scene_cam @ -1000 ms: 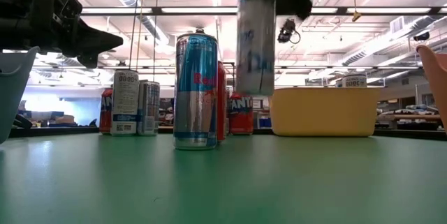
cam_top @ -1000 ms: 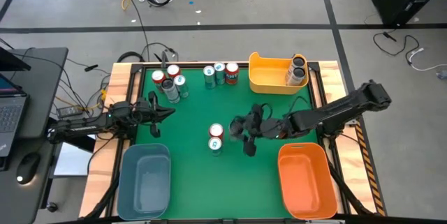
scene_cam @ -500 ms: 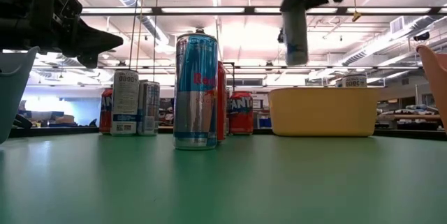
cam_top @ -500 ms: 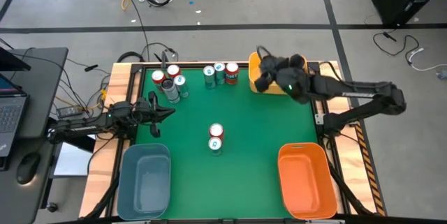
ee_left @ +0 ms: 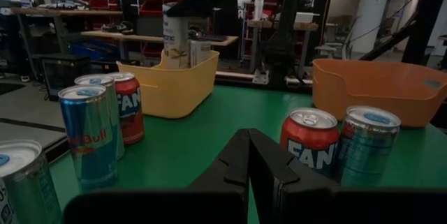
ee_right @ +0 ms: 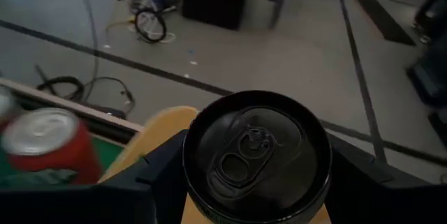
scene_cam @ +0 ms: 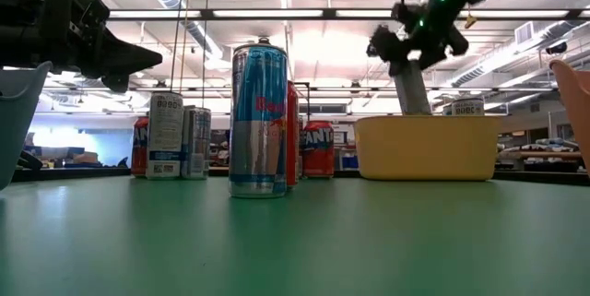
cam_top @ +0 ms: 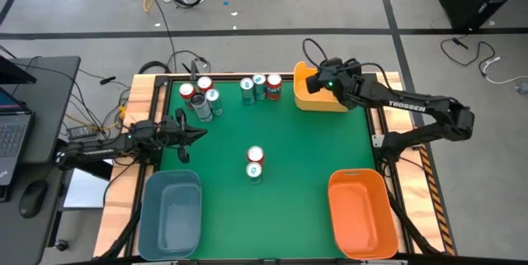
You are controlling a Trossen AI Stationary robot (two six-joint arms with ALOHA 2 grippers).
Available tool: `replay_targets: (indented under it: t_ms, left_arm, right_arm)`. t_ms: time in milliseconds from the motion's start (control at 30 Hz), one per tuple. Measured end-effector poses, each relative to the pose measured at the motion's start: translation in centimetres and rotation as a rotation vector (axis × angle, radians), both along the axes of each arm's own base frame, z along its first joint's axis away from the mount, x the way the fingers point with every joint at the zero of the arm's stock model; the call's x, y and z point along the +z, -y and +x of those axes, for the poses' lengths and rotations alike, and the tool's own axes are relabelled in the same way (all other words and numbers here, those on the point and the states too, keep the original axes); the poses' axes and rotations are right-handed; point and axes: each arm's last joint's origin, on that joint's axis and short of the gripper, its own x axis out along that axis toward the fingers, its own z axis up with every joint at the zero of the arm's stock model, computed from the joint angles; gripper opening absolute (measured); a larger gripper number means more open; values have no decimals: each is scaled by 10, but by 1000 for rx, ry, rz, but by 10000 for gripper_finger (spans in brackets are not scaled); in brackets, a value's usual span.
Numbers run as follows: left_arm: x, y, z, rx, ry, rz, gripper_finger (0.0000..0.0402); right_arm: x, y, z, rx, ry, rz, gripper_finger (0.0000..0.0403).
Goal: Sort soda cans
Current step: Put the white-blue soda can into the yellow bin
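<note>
My right gripper [cam_top: 323, 83] is over the yellow bin [cam_top: 307, 98] at the table's far right, shut on a dark soda can [scene_cam: 412, 90]. Another can [scene_cam: 466, 107] stands inside that bin. A red can [cam_top: 255, 156] and a teal can [cam_top: 254, 172] stand together mid-table. More soda cans stand in two groups along the far edge, one at the left [cam_top: 200, 98] and one in the middle [cam_top: 260, 86]. My left gripper [cam_top: 195, 130] waits shut at the table's left edge, touching nothing. My right gripper pinches the dark can's side wall [ee_right: 199, 182] between its two fingers [ee_right: 162, 176], one on each opposite side, just below the can's top. It comes from the table's right, slanting down. The can hangs tilted, its lower end [scene_cam: 419, 112] behind the yellow bin's rim.
A blue bin [cam_top: 169, 215] stands at the near left and an orange bin [cam_top: 363, 215] at the near right. Green table shows between them and around the two middle cans. Cables lie beyond the far left corner.
My right gripper has swung from mid-table toward the far edge with the dark can, turning as it went, and now stands over the yellow bin. The can, carried high half a second ago, has come down tilted with its lower end behind the bin's rim.
</note>
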Motion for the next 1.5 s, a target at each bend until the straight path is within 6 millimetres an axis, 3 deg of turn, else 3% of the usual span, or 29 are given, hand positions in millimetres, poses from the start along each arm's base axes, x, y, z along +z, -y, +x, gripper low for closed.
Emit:
replay_targets:
  t_ms: [200,467,1133,1500]
  left_arm:
    - [0,0,0,0,-4,2,10]
    - [-2,0,0,-1,-17,0,10]
    - [-2,0,0,8,-18,1,10]
    - [-2,0,0,5,-20,0,10]
  right_arm:
    - [-28,16,-10,-82,104,-54,246]
    - [-58,18,-24,-150,157,-36,246]
    - [-59,30,-35,-227,192,-25,270]
    - [-61,36,-40,-229,234,28,302]
